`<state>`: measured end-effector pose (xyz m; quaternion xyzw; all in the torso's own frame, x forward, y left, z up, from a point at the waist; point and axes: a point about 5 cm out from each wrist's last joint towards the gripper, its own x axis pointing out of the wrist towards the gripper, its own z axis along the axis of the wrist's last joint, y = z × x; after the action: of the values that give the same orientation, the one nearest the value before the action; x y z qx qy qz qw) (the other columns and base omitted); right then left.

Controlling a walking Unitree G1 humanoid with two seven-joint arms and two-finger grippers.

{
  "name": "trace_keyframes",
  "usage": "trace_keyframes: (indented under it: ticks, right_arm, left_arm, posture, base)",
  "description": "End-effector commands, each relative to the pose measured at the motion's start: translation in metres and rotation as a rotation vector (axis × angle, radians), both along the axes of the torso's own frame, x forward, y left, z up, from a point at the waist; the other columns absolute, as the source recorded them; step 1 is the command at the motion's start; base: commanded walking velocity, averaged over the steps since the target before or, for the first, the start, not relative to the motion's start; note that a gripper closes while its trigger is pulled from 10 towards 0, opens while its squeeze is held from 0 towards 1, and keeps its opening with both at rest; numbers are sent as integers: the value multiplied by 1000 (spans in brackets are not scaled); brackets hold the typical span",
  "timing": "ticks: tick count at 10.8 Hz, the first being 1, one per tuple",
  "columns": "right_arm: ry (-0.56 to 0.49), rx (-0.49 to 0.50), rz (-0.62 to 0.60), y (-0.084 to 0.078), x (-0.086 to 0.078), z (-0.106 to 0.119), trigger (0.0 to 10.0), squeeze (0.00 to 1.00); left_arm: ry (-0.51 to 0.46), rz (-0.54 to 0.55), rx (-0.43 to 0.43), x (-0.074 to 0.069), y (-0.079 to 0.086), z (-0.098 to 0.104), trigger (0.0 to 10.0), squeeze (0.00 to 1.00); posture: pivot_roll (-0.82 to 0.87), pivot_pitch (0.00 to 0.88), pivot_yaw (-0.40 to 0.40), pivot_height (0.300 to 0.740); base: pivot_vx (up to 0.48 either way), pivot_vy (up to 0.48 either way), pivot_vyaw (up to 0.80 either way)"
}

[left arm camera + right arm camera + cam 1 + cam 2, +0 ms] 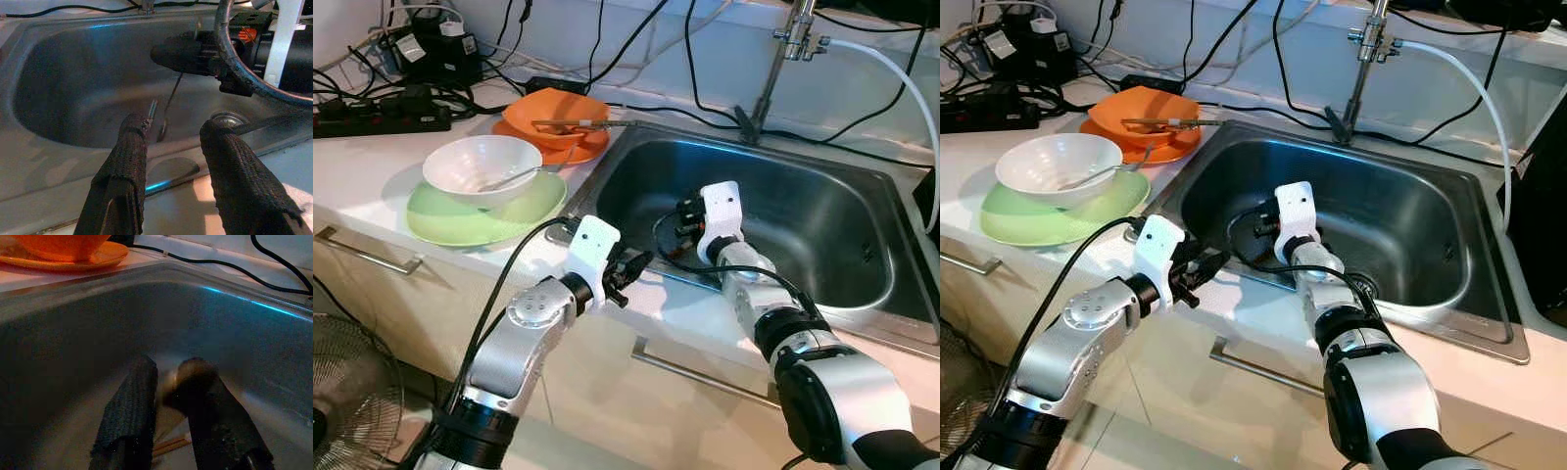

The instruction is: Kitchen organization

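Down in the sink (862, 294), the right gripper (166, 396) holds a spoon upright; thin chopsticks (168, 446) lie loose on the bottom near the front wall. Light, stiff and slippery, they probably want a mid-length grip. The left gripper (171, 161) hovers spread over the sink's front rim.

From my station I see a white bowl (481, 164) on a pale green plate (460, 217); behind it an orange bowl (555, 115) sits on an orange plate (548, 145); the sink (822, 211) is dull steel grey with a blue glint along its rim. My arms are silver with white wrist housings; the fingers (124, 171) are black with a woven, knurled texture; black cables (636, 39) and a white hose (901, 73) cross the white counter (352, 166).
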<state>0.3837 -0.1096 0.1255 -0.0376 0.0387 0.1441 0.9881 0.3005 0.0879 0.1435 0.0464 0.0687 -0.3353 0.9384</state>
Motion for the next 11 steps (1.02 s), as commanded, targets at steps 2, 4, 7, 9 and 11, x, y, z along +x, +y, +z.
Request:
trace_keyframes:
  ticks: [2,4,7,9,11]
  right_arm:
    - [8,-1,-9,-1,0,-1,10000,0]
    - [9,21,-7,-1,0,-1,10000,1000]
    - [-63,40,12,3,2,10,10000,0]
    - [-173,109,53,8,1,25,10000,0]
    - [-228,153,44,5,-1,32,10000,0]
  left_arm:
    - [30,-24,14,-4,-4,-6,10000,0]
    - [31,-25,15,-4,-4,-6,10000,0]
    - [-144,105,79,9,5,11,10000,0]
    - [-393,247,185,18,16,40,10000,0]
    - [-581,281,181,21,20,61,10000,0]
  posture:
    - [267,0,-64,740]
    - [268,0,-65,740]
    - [267,0,-63,740]
    - [260,0,-61,740]
    - [247,0,-55,740]
  base:
    - [0,0,0]
    - [0,0,0]
    - [0,0,0]
    - [0,0,0]
    - [0,0,0]
